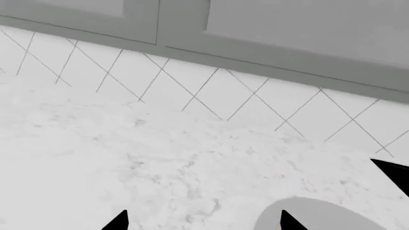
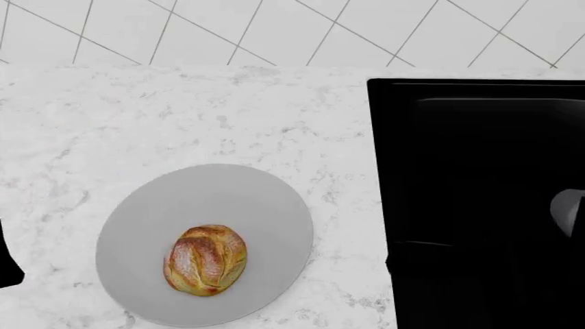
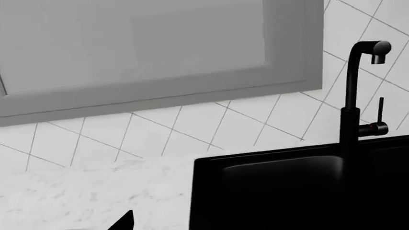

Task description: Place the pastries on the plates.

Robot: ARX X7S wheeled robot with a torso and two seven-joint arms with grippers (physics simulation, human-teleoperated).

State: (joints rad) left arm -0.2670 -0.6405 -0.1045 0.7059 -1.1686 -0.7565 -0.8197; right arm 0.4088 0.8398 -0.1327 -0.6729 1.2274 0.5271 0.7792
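Crusty golden-brown bread roll (image 2: 205,260) w/ pale floury scoring sits on plain light grey round plate (image 2: 146,219), a bit toward its near edge, on white marbled countertop (image 2: 183,116); matte black sink (image 2: 484,199) just right of plate, black faucet (image 3: 355,96) behind the basin, diamond-tiled backsplash (image 2: 274,27) and grey cabinet (image 3: 160,52) at back. Left gripper (image 1: 204,223) shows only black fingertips (image 1: 290,221) spread apart over plate edge, looks open & empty; right gripper: one tip visible (image 3: 122,221), can't tell state

There is one bread roll (image 2: 205,260) and one light grey plate (image 2: 146,219) on the desk (image 2: 183,116). One black sink (image 2: 484,205) is at 3 o'clock, with one black faucet (image 3: 350,115).
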